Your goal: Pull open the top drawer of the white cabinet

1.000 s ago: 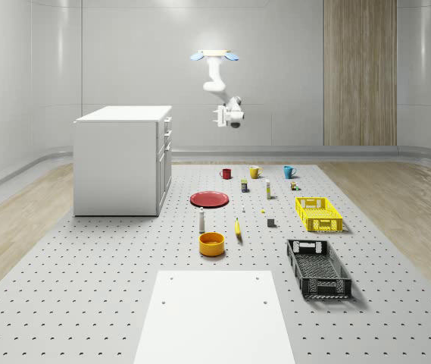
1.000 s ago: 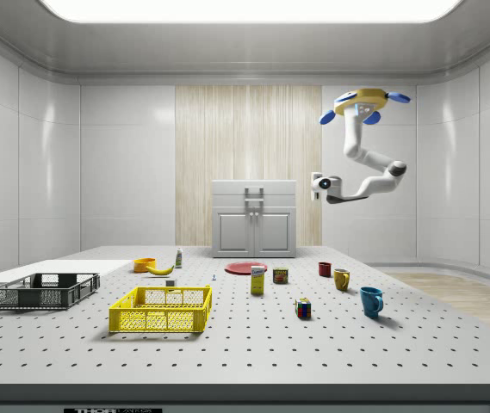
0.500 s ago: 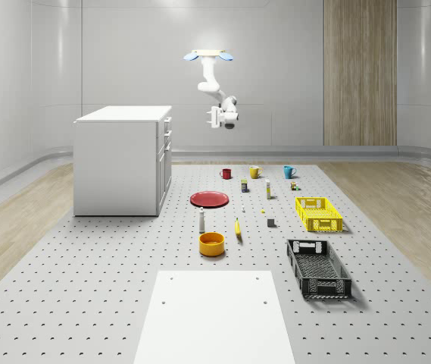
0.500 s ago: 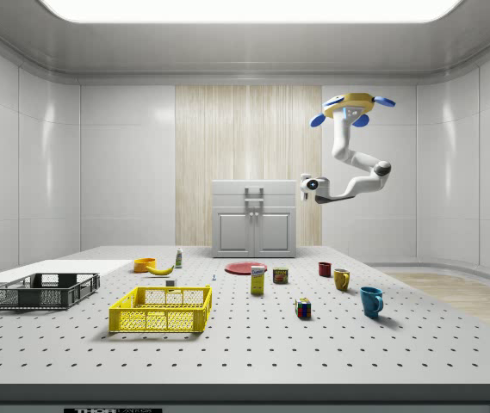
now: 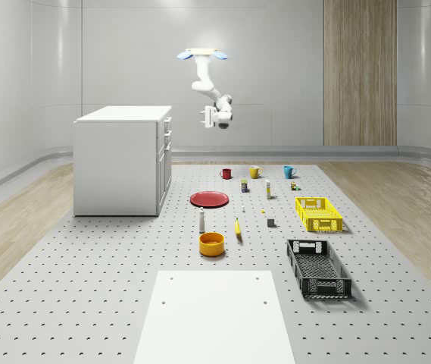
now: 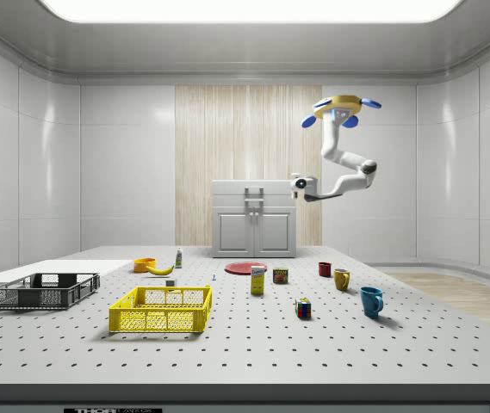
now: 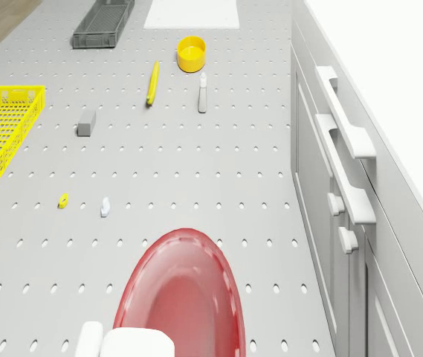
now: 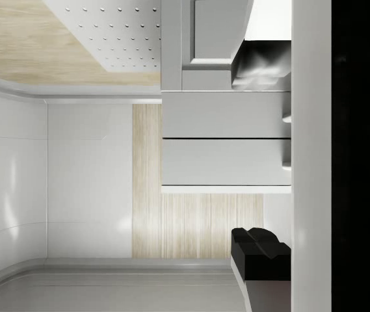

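Top drawer (image 5: 167,126) closed, claw (image 5: 207,117) apart

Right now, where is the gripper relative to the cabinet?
In the whole-scene view the gripper hangs in the air to the right of the cabinet, near top-drawer height and apart from it. The drone hovers above.

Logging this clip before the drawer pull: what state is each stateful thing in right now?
top drawer: shut, handle untouched
white cabinet: lower drawer and doors shut
drone: hovering in the air beside the cabinet front
gripper: level with the cabinet top, apart from the cabinet
yellow crate: upright
black crate: upright
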Robot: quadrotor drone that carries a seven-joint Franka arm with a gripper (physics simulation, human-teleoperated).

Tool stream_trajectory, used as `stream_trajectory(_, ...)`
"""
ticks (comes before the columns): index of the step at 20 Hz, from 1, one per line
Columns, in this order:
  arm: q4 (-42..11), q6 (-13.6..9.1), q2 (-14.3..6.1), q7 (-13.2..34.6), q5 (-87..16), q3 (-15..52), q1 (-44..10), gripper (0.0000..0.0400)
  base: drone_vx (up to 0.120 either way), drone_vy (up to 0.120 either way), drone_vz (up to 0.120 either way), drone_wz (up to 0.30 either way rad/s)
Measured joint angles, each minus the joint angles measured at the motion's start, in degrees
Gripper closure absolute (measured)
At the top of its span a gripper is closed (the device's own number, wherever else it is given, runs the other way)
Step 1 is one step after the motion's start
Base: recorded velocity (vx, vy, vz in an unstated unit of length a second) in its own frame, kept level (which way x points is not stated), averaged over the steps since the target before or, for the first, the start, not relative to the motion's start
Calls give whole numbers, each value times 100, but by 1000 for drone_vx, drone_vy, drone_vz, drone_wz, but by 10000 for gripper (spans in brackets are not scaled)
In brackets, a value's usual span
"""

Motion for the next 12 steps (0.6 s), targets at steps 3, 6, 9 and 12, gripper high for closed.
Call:
stream_trajectory(3, -5, 30, -36, 25, -30, -10, 32, 89, 120, -120, 0, 0)
stream_trajectory(6, -9, 59, -70, 48, -58, -18, 62, 89, 120, -120, 40, 0)
stream_trajectory(9, -13, 86, -103, 71, -85, -27, 91, 89, 120, -120, 13, 0)
stream_trajectory(12, -17, 112, -134, 92, -110, -35, 118, 89, 120, -120, 0, 0)
